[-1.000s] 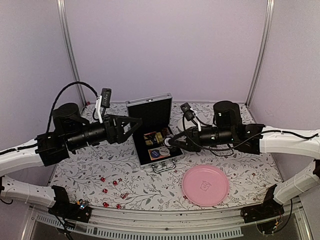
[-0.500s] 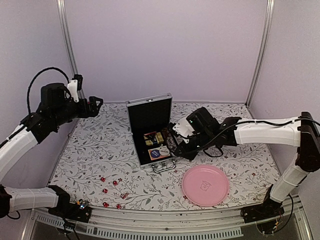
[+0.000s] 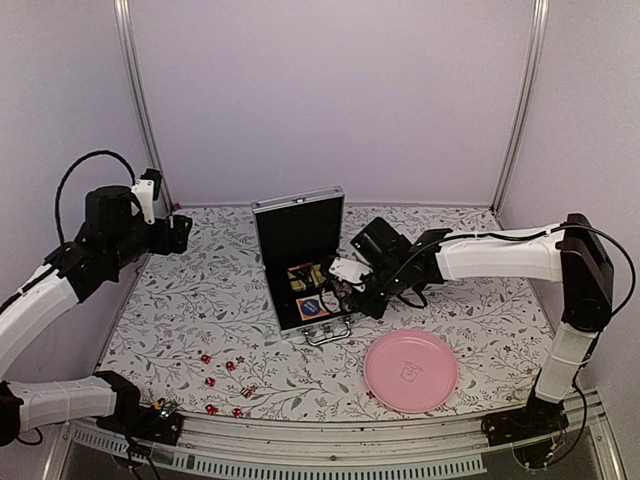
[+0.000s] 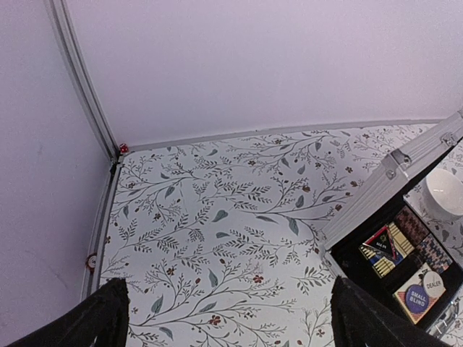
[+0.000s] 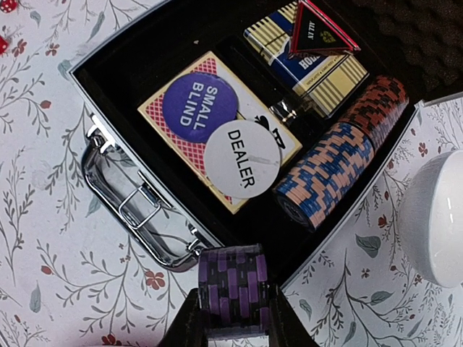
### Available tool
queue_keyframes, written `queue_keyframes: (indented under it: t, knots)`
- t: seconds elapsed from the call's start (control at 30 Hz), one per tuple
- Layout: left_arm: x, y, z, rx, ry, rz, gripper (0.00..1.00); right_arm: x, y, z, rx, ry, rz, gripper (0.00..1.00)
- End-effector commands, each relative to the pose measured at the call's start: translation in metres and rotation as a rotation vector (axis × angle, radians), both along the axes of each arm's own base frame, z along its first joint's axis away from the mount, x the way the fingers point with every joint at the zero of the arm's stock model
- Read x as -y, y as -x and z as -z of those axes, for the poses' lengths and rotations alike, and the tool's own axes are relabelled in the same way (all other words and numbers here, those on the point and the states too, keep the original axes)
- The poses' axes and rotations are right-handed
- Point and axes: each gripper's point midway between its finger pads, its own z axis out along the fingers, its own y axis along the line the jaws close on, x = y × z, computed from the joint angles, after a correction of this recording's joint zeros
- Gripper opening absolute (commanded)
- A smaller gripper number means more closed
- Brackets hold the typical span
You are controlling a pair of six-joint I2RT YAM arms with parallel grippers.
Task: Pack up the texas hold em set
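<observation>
The right hand clamps a stack of purple chips at the rim of the open silver case, just beside its handle. Ahead of that hand, the black tray holds card decks and rows of chips. The left hand, fingers spread wide and empty, hangs raised, the case well off to its right. Red dice lie scattered on the worktop, well apart from both hands.
</observation>
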Motion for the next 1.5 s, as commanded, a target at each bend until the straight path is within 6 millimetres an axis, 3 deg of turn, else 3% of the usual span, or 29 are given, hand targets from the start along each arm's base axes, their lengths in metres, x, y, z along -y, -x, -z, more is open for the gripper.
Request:
queue_keyframes:
  t: [0.0, 0.33, 0.7, 1.07, 1.13, 1.33, 1.47]
  knots:
    - [-0.001, -0.003, 0.012, -0.032, -0.010, 0.002, 0.97, 0.004, -0.014, -0.008, 0.092, 0.068, -0.059, 0.13]
    - [0.000, -0.002, 0.014, -0.036, -0.008, 0.009, 0.97, -0.007, -0.035, -0.011, 0.179, 0.127, -0.170, 0.13]
    - [0.003, -0.002, 0.015, -0.035, -0.014, 0.027, 0.97, -0.005, -0.042, 0.016, 0.185, 0.215, -0.231, 0.12]
    - [0.005, -0.003, 0.019, -0.047, -0.012, 0.038, 0.97, -0.007, -0.046, 0.027, 0.181, 0.238, -0.238, 0.12]
    - [0.005, -0.003, 0.020, -0.047, -0.013, 0.038, 0.97, -0.007, -0.047, 0.024, 0.188, 0.237, -0.231, 0.16]
    - [0.006, -0.004, 0.020, -0.051, -0.012, 0.042, 0.97, -0.008, -0.051, 0.015, 0.186, 0.227, -0.192, 0.41]
    - [0.007, -0.004, 0.021, -0.052, -0.010, 0.047, 0.97, -0.010, -0.052, 0.010, 0.185, 0.217, -0.184, 0.47]
